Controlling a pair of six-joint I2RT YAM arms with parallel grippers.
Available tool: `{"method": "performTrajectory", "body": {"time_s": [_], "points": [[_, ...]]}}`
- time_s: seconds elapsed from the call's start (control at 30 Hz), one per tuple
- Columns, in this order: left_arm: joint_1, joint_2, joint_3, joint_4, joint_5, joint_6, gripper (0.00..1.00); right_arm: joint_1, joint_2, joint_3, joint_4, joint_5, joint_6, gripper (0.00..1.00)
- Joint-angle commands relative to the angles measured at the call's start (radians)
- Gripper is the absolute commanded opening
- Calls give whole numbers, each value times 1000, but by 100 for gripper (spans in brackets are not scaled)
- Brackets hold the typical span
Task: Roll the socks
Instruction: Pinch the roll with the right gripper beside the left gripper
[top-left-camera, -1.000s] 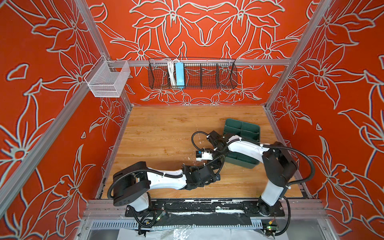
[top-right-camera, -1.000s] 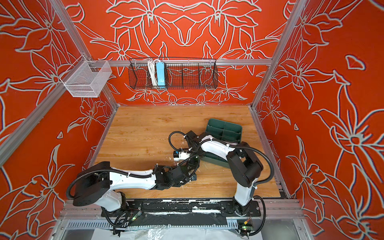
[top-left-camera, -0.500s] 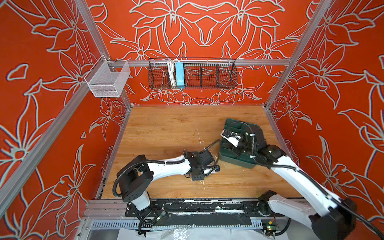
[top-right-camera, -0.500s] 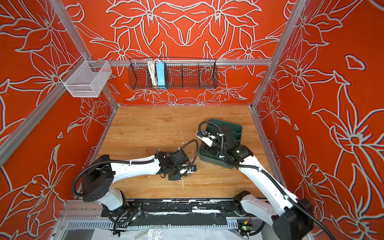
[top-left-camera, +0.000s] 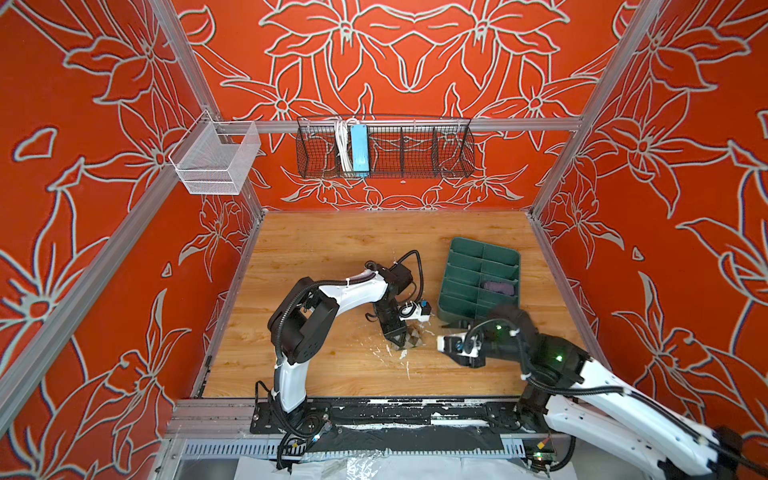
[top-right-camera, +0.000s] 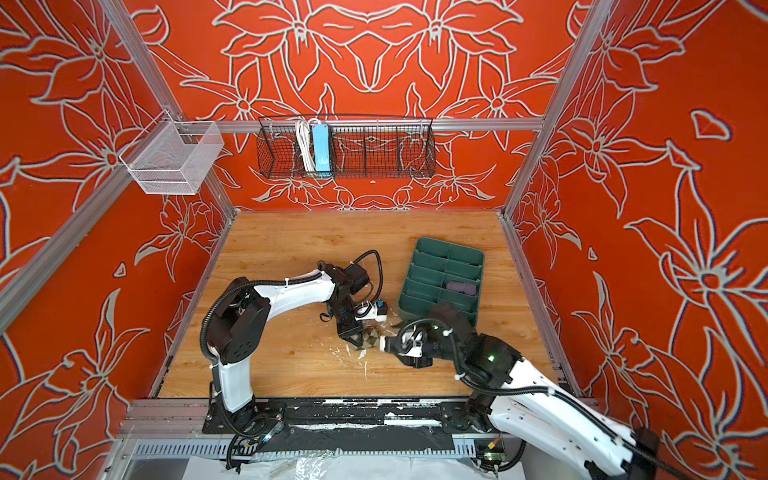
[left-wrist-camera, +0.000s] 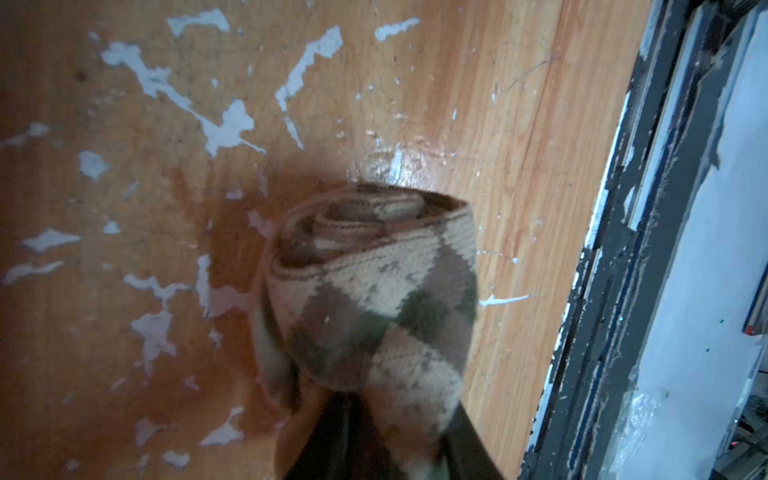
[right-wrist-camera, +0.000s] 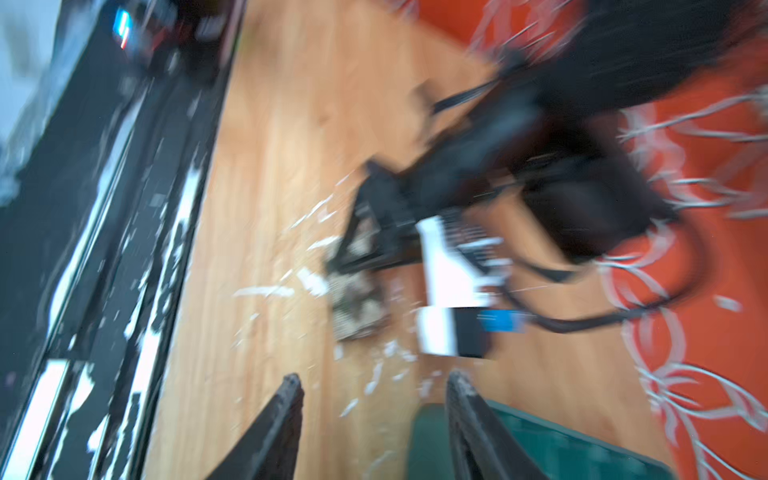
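Observation:
The olive-and-beige argyle sock (left-wrist-camera: 374, 291) is a tight roll on the wooden floor, seen small in both top views (top-left-camera: 411, 338) (top-right-camera: 371, 338). My left gripper (left-wrist-camera: 395, 419) (top-left-camera: 397, 334) comes down on it from above and is shut on it, a dark finger on each side. The purple sock (top-left-camera: 496, 286) (top-right-camera: 460, 286) lies rolled in a compartment of the green tray (top-left-camera: 482, 245). My right gripper (right-wrist-camera: 376, 380) is open and empty, low over the floor just right of the argyle roll (right-wrist-camera: 357, 303), by the tray's near corner (right-wrist-camera: 540, 440).
The divided green tray (top-right-camera: 449, 245) stands at the right middle of the floor. A black wire basket (top-left-camera: 384, 147) hangs on the back wall and a white mesh basket (top-left-camera: 216, 160) on the left wall. White scuff marks (left-wrist-camera: 224, 124) cover the floor around the roll. The black front rail (top-left-camera: 374, 415) is close.
My right gripper has left the tray, come forward and down beside the argyle roll, and opened. The left arm has lifted its elbow and stays on the roll.

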Motion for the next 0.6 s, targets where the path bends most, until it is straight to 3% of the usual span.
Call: {"method": "performTrajectory", "body": {"time_s": [0.0,0.23,0.43,0.57], "points": [[2,60,-2,-84,41,12,29,86,151,-41,176,245,-14,57],[15,71,11,-88,44,3,29,105,463,-63,557,331,-33,58],[18,71,13,-81,38,-3,30,105,628,-24,605,307,-67,56],[18,56,5,-64,23,-4,32,105,712,3,598,311,-43,47]]}}
